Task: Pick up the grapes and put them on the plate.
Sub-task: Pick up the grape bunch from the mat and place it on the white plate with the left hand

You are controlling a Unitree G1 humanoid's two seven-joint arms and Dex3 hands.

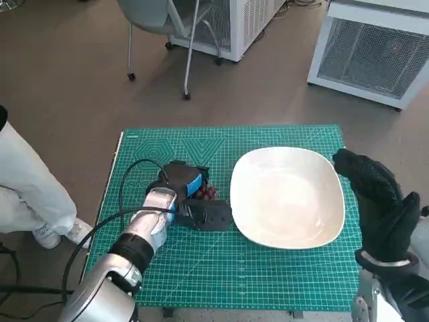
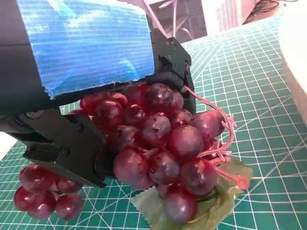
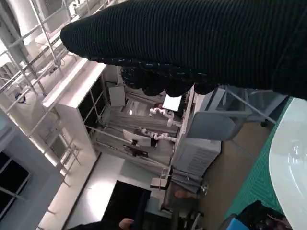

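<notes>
On the green cutting mat [image 1: 201, 268], the bunch of dark red plastic grapes [image 2: 158, 139] is clasped by the left robot hand [image 1: 184, 191] but not yet carried to the empty white plate [image 1: 288, 198], while the gloved right robot hand [image 1: 375, 201] is kept idle with nothing in it

Even, bright indoor light; shadows soft.
Pale sheen on plate [image 1: 288, 196] toward 6 o'clock. Wide-angle bowing at head view edges. Grapes [image 2: 158, 143] sharp with small highlights; blue tape [image 2: 86, 43] glares. Right wrist view: background overexposed at 9 o'clock, glove [image 3: 192, 43] blurred.
</notes>
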